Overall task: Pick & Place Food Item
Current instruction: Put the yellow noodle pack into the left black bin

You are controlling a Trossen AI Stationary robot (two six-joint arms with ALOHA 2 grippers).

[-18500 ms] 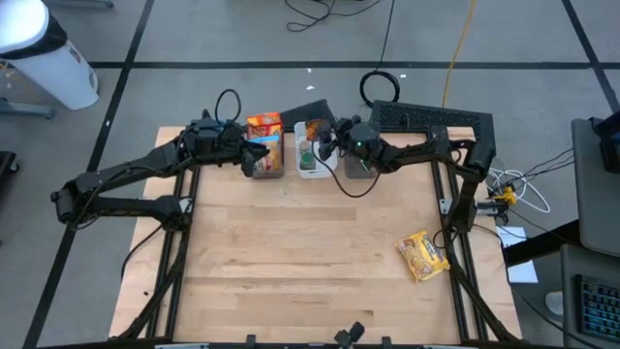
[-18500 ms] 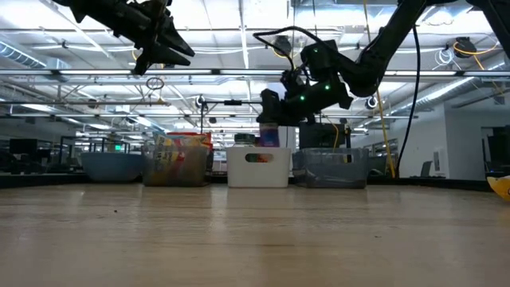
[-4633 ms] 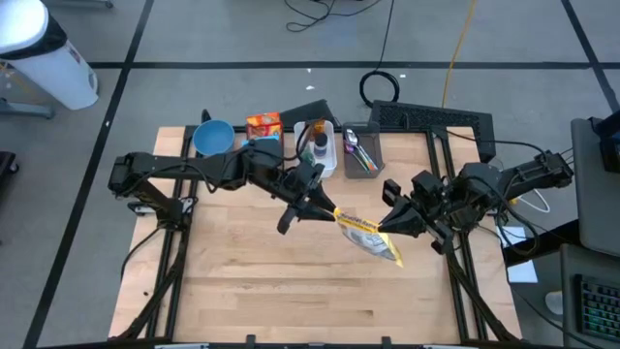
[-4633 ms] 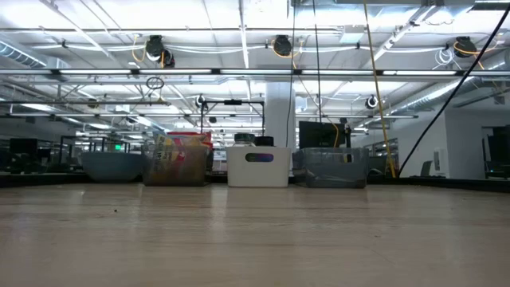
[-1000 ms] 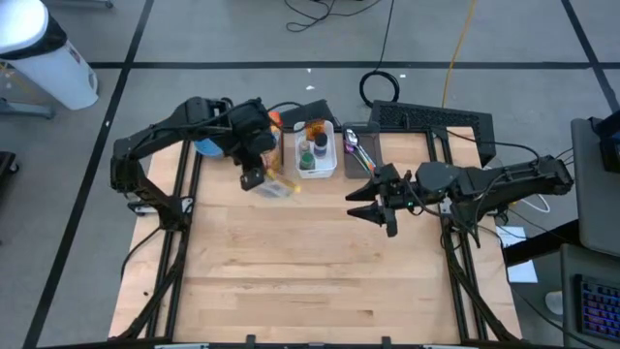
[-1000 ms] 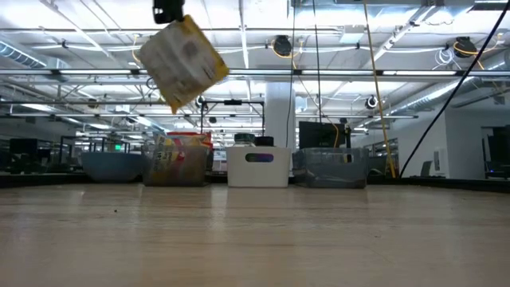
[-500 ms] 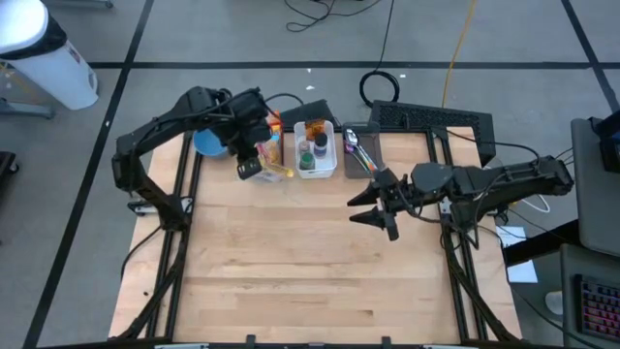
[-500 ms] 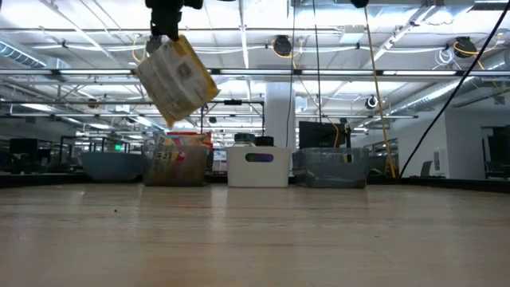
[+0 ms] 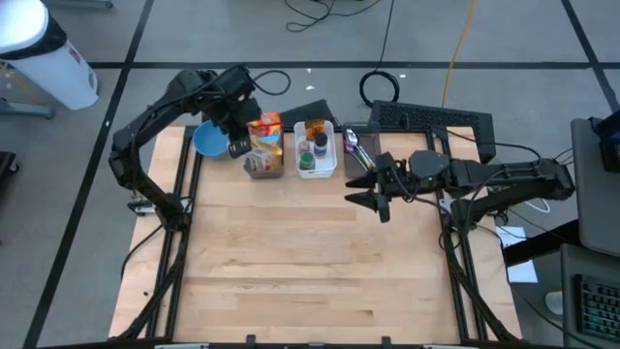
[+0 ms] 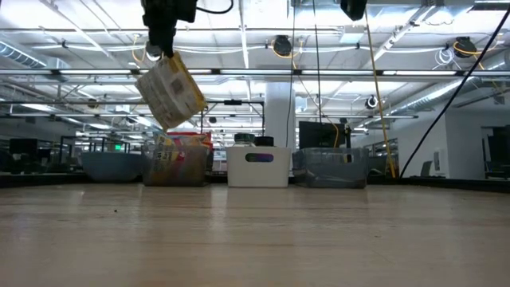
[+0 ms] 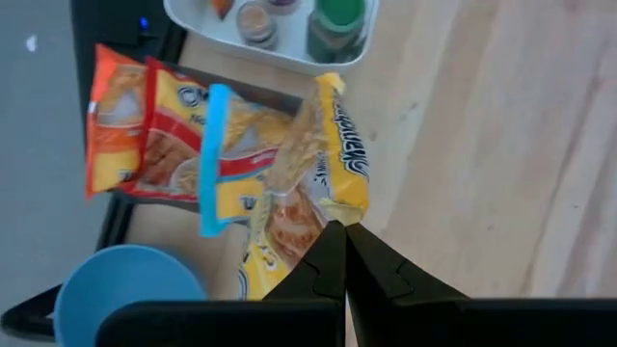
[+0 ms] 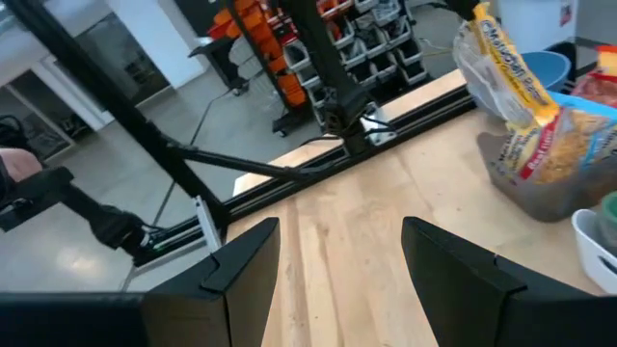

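1. High view is showing the yellow snack bag (image 9: 254, 153) hanging from the left pincer (image 9: 238, 147), whose fingers are clamped together on the bag's top edge; the bag is dangling in the air above the grey bin (image 9: 263, 167) at the far edge of the bench (image 9: 291, 262).

2. Low view is showing the same bag tilting to one side well above the bin, so a release from here looks risky: the bag could be catching the bin's rim or the packets already standing in it, then tipping out onto the bench (a lower, squarer approach would probably help).

3. A second risk: the grip is only pinching a thin fold of the bag, so a quick swing could be letting it slip early.

4. The grey bin is already holding an orange snack packet (image 9: 264, 125) standing upright, leaving limited room.

5. Just beside it, the white tray (image 9: 316, 172) is carrying small bottles and jars (image 9: 309, 152), and the next clear bin (image 9: 351, 155) is holding what look like utensils.

6. A blue bowl (image 9: 208, 139) is sitting on the bin's other side; it looks empty.

7. The right pincer (image 9: 368, 189) is hovering over the bench near the clear bin, fingers standing apart and gripping nothing.
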